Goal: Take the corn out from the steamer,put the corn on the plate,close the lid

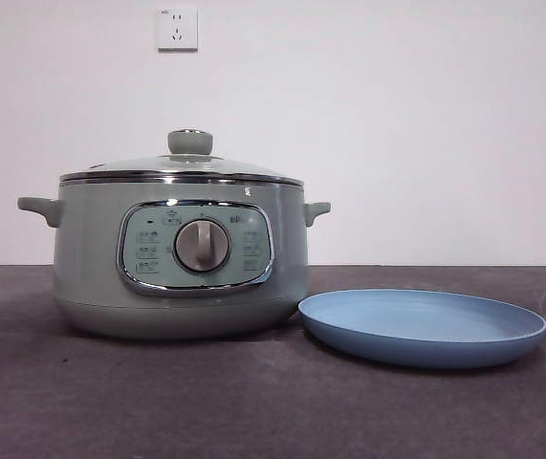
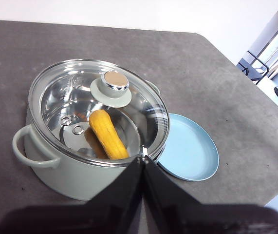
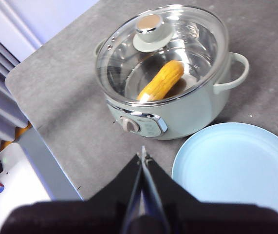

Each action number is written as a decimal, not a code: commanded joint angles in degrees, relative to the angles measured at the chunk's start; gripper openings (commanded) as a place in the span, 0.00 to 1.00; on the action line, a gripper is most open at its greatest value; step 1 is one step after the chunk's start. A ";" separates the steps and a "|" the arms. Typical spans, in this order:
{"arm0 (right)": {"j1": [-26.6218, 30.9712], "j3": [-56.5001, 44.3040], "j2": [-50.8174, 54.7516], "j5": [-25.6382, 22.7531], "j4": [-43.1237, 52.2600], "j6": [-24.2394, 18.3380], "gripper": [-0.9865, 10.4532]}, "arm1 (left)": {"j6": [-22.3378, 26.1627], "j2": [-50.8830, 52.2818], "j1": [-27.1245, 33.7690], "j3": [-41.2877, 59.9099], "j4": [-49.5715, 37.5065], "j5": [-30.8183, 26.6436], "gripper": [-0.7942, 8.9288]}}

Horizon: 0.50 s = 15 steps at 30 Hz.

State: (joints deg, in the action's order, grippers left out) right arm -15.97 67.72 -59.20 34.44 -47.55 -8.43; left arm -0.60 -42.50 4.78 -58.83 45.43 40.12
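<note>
The sage-green steamer (image 1: 182, 263) stands on the table with the glass lid (image 1: 185, 168) closed on it. Through the lid, the yellow corn (image 2: 108, 134) lies inside the pot; it also shows in the right wrist view (image 3: 161, 81). The light-blue plate (image 1: 424, 327) lies beside the steamer and holds nothing. My left gripper (image 2: 142, 158) is shut and empty, high above the steamer's rim. My right gripper (image 3: 141, 158) is shut and empty, high above the table in front of the steamer and plate. Neither arm shows in the front view.
The dark grey table (image 1: 253, 402) has its edge near the plate in the left wrist view (image 2: 255, 195). A white wall with a socket (image 1: 177, 29) stands behind. A blue-grey ledge (image 3: 46, 165) lies past the table edge.
</note>
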 commanded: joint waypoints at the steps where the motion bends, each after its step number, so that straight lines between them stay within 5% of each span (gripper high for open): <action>1: -0.26 0.09 0.04 -0.09 0.33 -0.59 0.09 | 0.85 0.24 0.04 -0.17 -0.11 0.57 0.08; 4: -0.24 0.09 0.07 -0.26 0.33 -0.46 0.17 | 0.83 0.24 0.04 -0.17 -0.35 0.63 0.17; 8: -0.24 0.09 0.07 -0.26 0.33 -0.35 0.40 | 0.85 0.24 0.04 -0.17 -0.68 0.76 0.52; 11: -0.24 0.09 0.07 -0.26 0.33 -0.35 0.51 | 0.85 0.24 0.04 -0.17 -1.01 0.74 0.56; 15: -0.24 0.09 0.07 -0.26 0.33 -0.35 0.51 | 0.83 0.20 0.04 -0.17 -1.20 0.76 0.56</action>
State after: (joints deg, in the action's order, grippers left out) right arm -16.12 67.72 -59.18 34.33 -47.55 -8.51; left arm -0.45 -42.48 4.78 -58.83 44.84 40.53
